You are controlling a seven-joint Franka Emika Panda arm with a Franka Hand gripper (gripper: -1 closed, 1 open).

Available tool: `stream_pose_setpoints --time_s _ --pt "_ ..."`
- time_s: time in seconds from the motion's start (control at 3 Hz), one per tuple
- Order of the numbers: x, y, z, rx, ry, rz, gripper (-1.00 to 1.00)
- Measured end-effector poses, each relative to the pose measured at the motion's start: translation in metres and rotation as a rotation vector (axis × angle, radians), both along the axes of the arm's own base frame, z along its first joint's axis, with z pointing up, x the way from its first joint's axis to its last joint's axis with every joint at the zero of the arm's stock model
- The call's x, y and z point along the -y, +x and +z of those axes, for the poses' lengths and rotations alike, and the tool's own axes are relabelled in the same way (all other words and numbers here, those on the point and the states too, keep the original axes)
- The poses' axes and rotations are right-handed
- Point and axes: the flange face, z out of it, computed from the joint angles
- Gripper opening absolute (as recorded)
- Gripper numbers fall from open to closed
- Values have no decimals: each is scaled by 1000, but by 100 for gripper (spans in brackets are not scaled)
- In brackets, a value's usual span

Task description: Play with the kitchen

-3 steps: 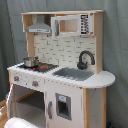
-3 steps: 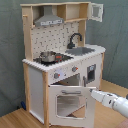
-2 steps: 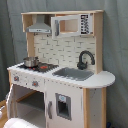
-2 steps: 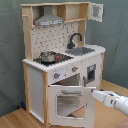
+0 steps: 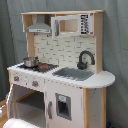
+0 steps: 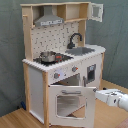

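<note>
The tall white and light-wood toy play kitchen (image 6: 62, 62) stands on the wooden floor against a grey curtain, with its windowed oven door (image 6: 67, 102) swung out sideways and partly open in the second exterior view, its top edge running left-right just below the knob panel. The white robot gripper (image 6: 98, 95) comes in from the second exterior view's right at the door's upper right corner, at or touching that edge, so the door lies just to the second exterior view's left of the tool. Its fingers are spread, not closed on the door.
</note>
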Motion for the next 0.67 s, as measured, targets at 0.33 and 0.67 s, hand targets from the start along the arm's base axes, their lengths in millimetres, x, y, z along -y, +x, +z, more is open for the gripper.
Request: stream_pose_setpoints --time_s 0.33,0.67 --pt "7 -4 5 -14 -55 9 100" --pt "16 -8 9 -27 -112 16 100"
